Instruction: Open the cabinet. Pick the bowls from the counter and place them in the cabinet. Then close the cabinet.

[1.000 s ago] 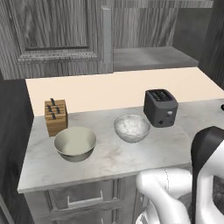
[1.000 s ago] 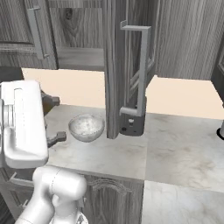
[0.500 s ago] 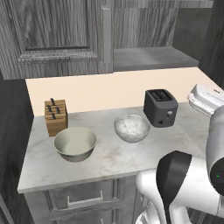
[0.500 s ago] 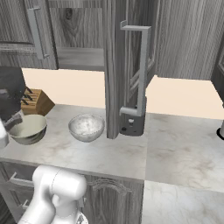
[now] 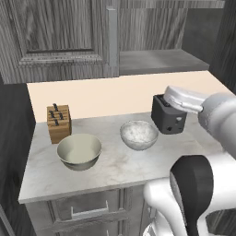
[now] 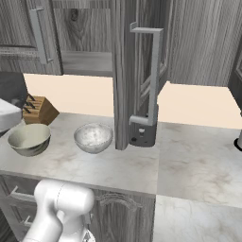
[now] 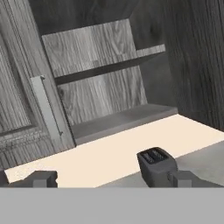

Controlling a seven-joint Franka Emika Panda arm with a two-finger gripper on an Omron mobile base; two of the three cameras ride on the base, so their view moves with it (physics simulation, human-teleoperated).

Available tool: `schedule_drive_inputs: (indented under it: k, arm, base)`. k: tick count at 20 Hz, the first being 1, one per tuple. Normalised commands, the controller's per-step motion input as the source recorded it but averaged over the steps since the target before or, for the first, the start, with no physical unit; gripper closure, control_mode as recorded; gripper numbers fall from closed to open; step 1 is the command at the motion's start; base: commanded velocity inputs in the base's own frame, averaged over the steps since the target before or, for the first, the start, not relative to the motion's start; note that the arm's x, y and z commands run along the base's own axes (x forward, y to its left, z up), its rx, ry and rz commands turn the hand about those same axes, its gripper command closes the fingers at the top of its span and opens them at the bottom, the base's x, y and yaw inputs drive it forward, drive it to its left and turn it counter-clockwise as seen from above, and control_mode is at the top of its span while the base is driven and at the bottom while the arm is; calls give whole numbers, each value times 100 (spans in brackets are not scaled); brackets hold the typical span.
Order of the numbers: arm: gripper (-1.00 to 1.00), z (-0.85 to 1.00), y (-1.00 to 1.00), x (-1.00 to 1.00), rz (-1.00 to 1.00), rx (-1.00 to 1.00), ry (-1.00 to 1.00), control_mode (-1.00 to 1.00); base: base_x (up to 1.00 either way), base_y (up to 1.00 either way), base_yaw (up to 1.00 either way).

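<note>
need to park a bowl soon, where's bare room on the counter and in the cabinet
Free: the cabinet floor shelf behind its open right door, the counter right of the toaster, and the front strip before the bowls. Crowded: the back left, where the knife block, beige bowl and speckled bowl cluster.

Arm [image 5: 216, 115]: glossy white, rounded shell segments; one joint [image 5: 196, 184] capped in black with a smooth oval face. White bulbous base link [image 6: 59, 208]. Gripper [image 7: 111, 178]: two small, blocky dark grey finger tips [image 7: 41, 178]. No markings discernible.
</note>
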Motion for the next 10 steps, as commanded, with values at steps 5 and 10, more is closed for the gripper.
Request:
schedule_drive_inputs:
  k: [5, 10]
  arm:
    - [-100, 0, 29, 59, 43, -2, -13, -100]
    - [-100, 0, 39, 55, 27, 0, -27, -100]
  base:
    - [0, 0, 0]
    - [0, 0, 0]
